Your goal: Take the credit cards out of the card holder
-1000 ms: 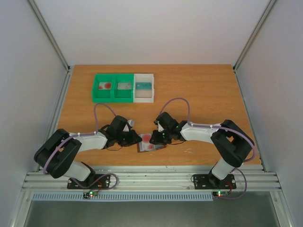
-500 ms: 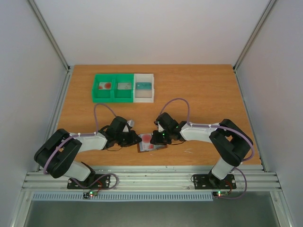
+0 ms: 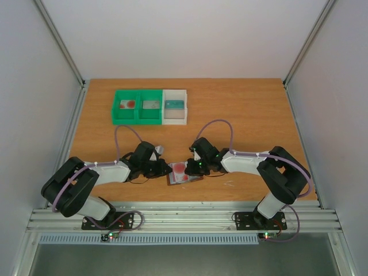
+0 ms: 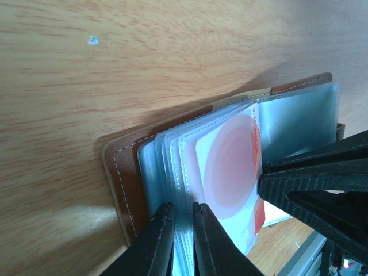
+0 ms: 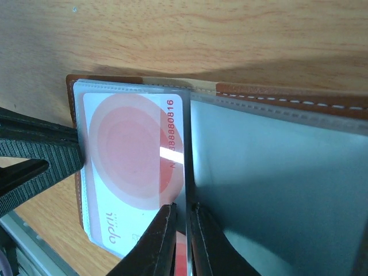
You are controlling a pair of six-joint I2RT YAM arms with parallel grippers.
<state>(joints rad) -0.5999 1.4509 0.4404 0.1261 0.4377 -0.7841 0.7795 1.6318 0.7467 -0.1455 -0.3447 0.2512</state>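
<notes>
The brown card holder (image 3: 185, 179) lies open near the table's front edge, between both grippers. Its leather cover (image 4: 123, 178) and clear sleeves (image 4: 299, 123) show in the left wrist view. A white credit card with red circles (image 5: 129, 155) sits in the top sleeve and also shows in the left wrist view as the same card (image 4: 230, 167). My left gripper (image 4: 183, 214) is part open around the stack of sleeves at the holder's left side. My right gripper (image 5: 184, 211) is shut on that card's edge where it meets the blue-grey lining (image 5: 276, 190). Other cards are hidden.
A green two-cell bin (image 3: 137, 120) and a white bin (image 3: 175, 120) stand at the back left, each with a small item inside. The left gripper's fingers (image 5: 34, 158) show at the card's far side in the right wrist view. Bare wood lies to the right.
Both arms stay almost still beside the card holder. The right jaws have closed in on the card's edge.
</notes>
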